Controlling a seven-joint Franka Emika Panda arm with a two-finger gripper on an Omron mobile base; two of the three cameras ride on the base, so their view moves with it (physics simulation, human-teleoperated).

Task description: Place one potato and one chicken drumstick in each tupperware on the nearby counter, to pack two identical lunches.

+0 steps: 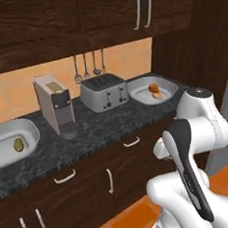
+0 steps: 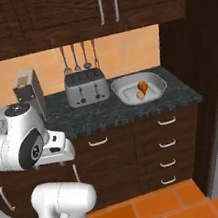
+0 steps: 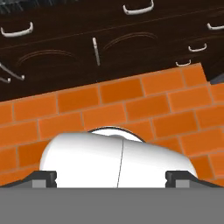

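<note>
counter (image 1: pixel 103 131): toaster (image 1: pixel 103 91) between tupperware (image 1: pixel 169 87)

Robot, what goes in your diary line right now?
right tupperware: drumstick + potato | left tupperware: potato | gripper: open, facing floor

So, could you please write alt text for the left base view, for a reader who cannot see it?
A dark marbled counter holds two pale tupperware containers: the left one contains a potato, the right one a chicken drumstick and a second potato. Between them stand a silver toaster and a coffee machine; the white robot arm rises at lower right.
</note>
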